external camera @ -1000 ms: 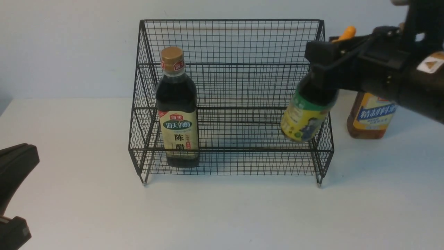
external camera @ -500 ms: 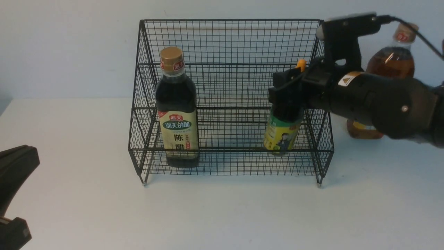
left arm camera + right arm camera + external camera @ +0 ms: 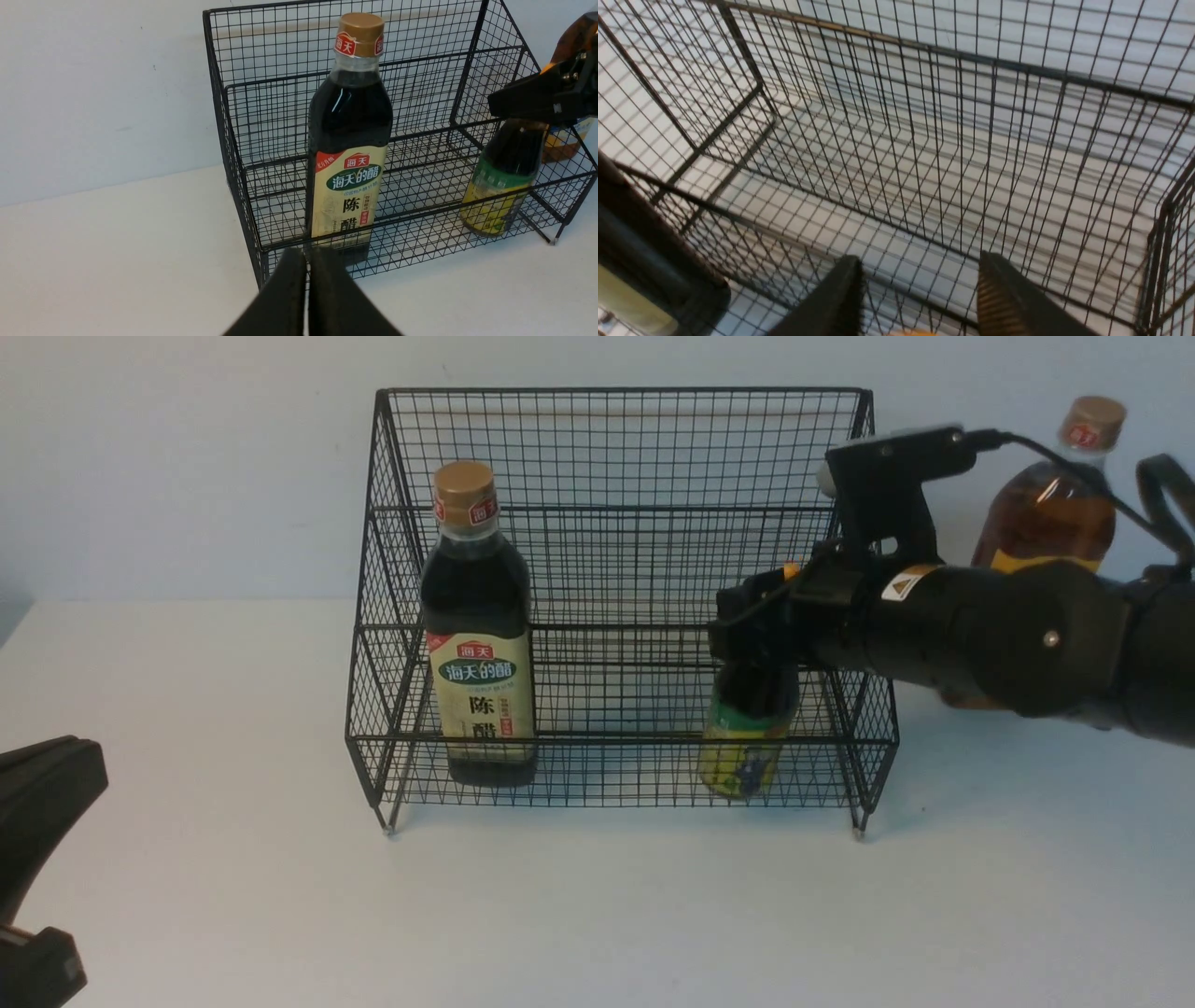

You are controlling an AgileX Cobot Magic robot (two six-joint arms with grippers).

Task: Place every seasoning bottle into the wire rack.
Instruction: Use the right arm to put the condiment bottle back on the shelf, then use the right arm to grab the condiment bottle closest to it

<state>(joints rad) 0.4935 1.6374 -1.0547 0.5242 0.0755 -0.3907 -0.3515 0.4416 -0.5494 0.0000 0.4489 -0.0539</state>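
Note:
The black wire rack (image 3: pixel 616 448) stands mid-table. The dark vinegar bottle (image 3: pixel 478 625) with tan cap stands upright in its lower tier at the left, also in the left wrist view (image 3: pixel 350 135). My right gripper (image 3: pixel 756 644) is opening around the neck of the small squeeze bottle (image 3: pixel 745 747), which is upright low in the lower tier at the right. Its orange nozzle (image 3: pixel 906 332) shows between the fingers. The amber bottle (image 3: pixel 1050 513) stands outside the rack at the right, partly hidden by my right arm. My left gripper (image 3: pixel 306 256) is shut and empty, off to the left of the rack.
A pale wall rises just behind the rack. The rack's right side wall (image 3: pixel 873 709) is close to my right arm. White table (image 3: pixel 597 915) stretches in front of the rack. Parts of my left arm (image 3: pixel 42 784) show at the lower left edge.
My right gripper has carried the squeeze bottle leftward over the rack's right side and down into the lower tier, turning it from tilted to upright. The left arm has stayed still.

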